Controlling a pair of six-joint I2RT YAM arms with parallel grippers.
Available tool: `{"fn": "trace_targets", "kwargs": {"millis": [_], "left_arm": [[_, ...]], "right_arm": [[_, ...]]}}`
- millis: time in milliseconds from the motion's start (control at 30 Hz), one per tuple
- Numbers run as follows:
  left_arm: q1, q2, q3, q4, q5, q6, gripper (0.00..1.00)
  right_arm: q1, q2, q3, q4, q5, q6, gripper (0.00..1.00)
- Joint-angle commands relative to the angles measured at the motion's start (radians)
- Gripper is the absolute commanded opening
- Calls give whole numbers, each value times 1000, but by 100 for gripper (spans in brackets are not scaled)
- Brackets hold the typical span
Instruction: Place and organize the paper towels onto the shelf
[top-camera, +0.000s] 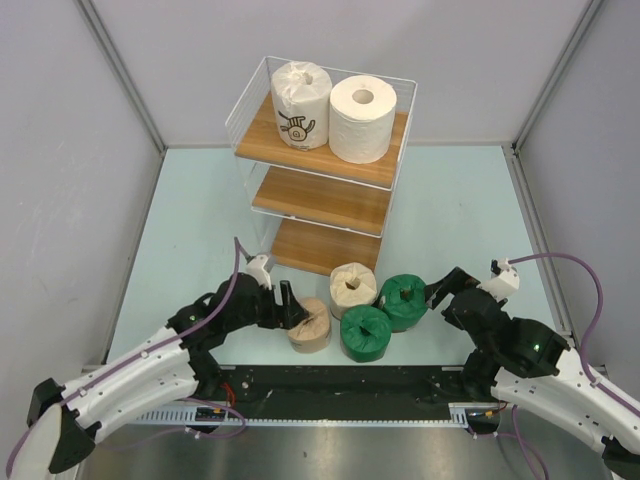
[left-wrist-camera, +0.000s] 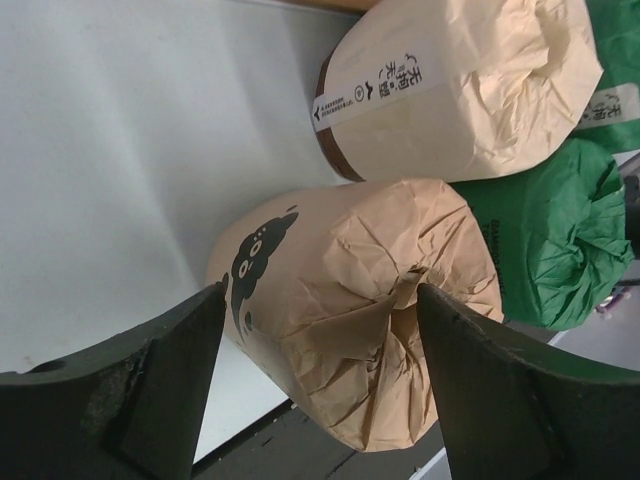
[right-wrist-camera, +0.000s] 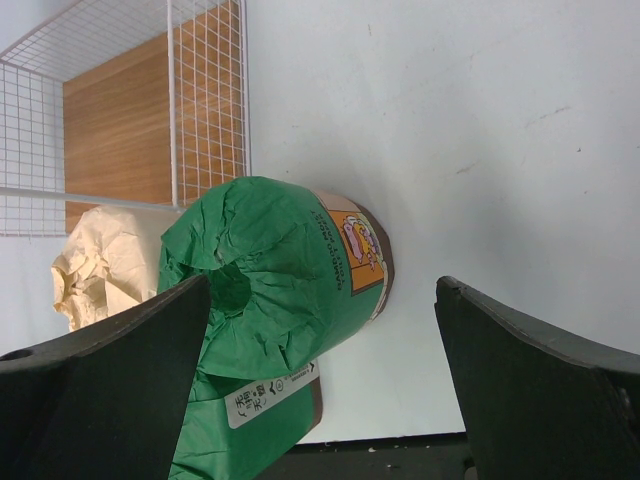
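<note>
**A:** Left pincer?

**B:** Left gripper (left-wrist-camera: 320, 290) is spread wide, with a finger on each side of the near tan paper-wrapped roll (top-camera: 310, 325). The roll stands on the pale table (top-camera: 460, 220). The right finger covers the roll's edge in the wrist view, so I can't tell if there's contact.

**A:** Right?

**B:** Right gripper (right-wrist-camera: 322, 285) is also wide and grips nothing. The far dark green wrapped roll (right-wrist-camera: 270, 270) sits close to its left finger, touching or not is unclear. The near dark green wrapped roll (top-camera: 365, 332) is cut off at the bottom of that wrist view.

**A:** Rest of the rolls?

**B:** The far tan wrapped roll (top-camera: 352, 288) is just left of the far green one, just in front of the white wire three-tier shelf with wooden boards (top-camera: 330, 195). It hides part of the bottom board. On the top board, the white-wrapped roll with dark logo (top-camera: 301, 105) stands upright just beside the plain white roll (top-camera: 362, 118). The logo is too small to read.
</note>
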Motion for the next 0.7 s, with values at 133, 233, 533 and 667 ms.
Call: {"fn": "trace_targets", "kwargs": {"millis": [133, 233, 533, 667], "left_arm": [[-30, 50, -8, 47, 3, -1, 77], [-31, 64, -6, 60, -2, 0, 75], [-39, 81, 1, 56, 12, 9, 61], [-39, 57, 20, 34, 12, 6, 56]], "right_arm": [[-1, 0, -5, 0, 32, 23, 100], [-2, 0, -5, -1, 30, 28, 100], [-2, -1, -5, -1, 29, 29, 100], [-2, 0, -5, -1, 30, 31, 100]]}}
